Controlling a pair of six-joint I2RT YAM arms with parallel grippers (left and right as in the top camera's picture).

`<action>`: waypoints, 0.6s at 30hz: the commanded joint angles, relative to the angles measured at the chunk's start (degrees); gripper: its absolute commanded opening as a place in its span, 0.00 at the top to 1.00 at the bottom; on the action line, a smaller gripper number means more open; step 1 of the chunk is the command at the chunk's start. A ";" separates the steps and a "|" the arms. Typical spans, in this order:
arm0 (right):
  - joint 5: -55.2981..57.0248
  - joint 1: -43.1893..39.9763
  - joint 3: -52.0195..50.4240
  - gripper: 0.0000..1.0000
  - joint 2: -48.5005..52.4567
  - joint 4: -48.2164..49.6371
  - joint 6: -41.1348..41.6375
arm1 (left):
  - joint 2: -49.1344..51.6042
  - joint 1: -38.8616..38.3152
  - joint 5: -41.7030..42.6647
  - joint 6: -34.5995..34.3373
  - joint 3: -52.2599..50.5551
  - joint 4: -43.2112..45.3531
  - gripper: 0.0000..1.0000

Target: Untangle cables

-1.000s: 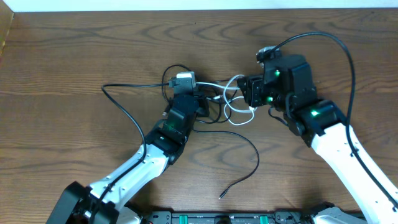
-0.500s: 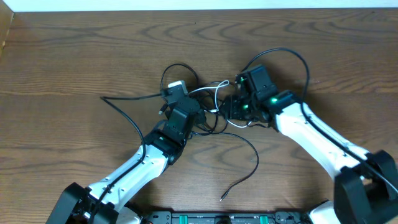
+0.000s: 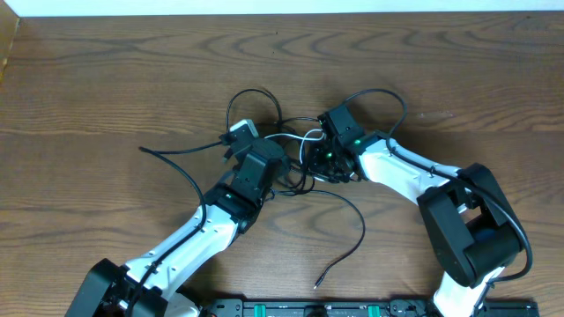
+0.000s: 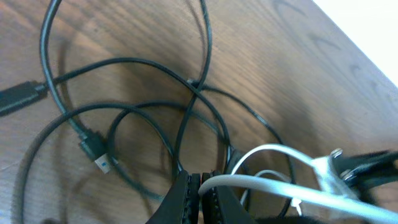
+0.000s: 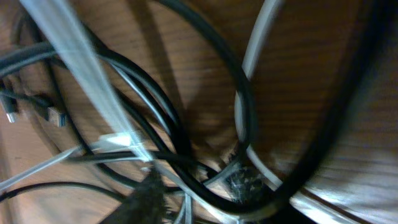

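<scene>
The left gripper (image 4: 198,196) looks clenched on the thin white flexible cord (image 4: 277,148) at its fingertips. Whether the right gripper (image 3: 322,157) is grasping anything, I cannot tell. Thin black flexible cords (image 4: 208,37) lie looped just beyond. Best to draw the white cord out slowly, watching for snags.

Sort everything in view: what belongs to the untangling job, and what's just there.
Job:
- black cables
- white cable

Just there:
- wooden table
- thick cord looping off the right arm

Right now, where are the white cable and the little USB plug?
white cable (image 4: 273,148): left wrist view, top of its loop.
USB plug (image 4: 92,149): left wrist view, black plug body.
</scene>
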 commanded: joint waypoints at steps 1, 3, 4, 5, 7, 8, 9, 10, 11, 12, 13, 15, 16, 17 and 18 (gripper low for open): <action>5.73 0.68 -0.11 0.68 4.37 -0.48 2.08 | -2.29 0.07 0.09 1.14 0.55 -1.27 0.92; 6.12 0.68 -0.11 0.68 5.35 -0.44 2.97 | -4.37 0.09 1.22 4.96 0.55 -1.77 0.92; 6.14 0.68 -0.11 0.69 5.75 -0.44 3.39 | -5.84 0.07 2.29 7.67 0.55 -1.90 0.92; 6.12 0.68 -0.11 0.68 5.81 -0.48 3.52 | -7.61 0.07 3.26 10.45 0.55 -2.12 0.92; 6.14 0.59 -0.11 0.69 5.81 -0.48 3.52 | -11.45 0.07 3.96 14.78 0.55 -2.78 0.92; 6.32 0.57 -0.11 0.69 5.81 -0.46 3.52 | -13.68 0.09 3.89 16.63 0.55 -2.99 0.92; 6.54 0.57 -0.11 0.69 5.81 -0.46 3.54 | -15.74 0.09 3.78 18.47 0.55 -3.08 0.92; 6.75 0.57 -0.11 0.68 5.81 -0.46 3.52 | -18.23 0.09 3.37 20.13 0.55 -3.08 0.92; 6.84 0.57 -0.11 0.68 5.81 -0.46 3.52 | -20.24 0.09 2.54 21.27 0.55 -3.08 0.92; 6.95 0.59 -0.11 0.67 5.81 -0.46 3.52 | -22.67 0.09 1.25 22.36 0.55 -3.15 0.92; 6.91 0.59 -0.11 0.66 5.81 -0.46 3.56 | -25.38 0.07 -0.83 22.53 0.55 -3.50 0.92; 6.95 0.59 -0.11 0.65 5.81 -0.39 3.74 | -27.65 0.07 -1.92 22.51 0.55 -4.31 0.92; 6.95 0.59 -0.11 0.64 5.81 -0.35 3.74 | -28.26 0.07 -1.88 22.47 0.55 -4.92 0.92; 6.91 0.59 -0.11 0.64 5.79 -0.20 3.74 | -28.44 0.07 -1.88 22.21 0.55 -5.70 0.92; 6.91 0.50 -0.09 0.64 5.73 0.02 3.74 | -28.39 0.07 -1.88 21.70 0.55 -6.56 0.92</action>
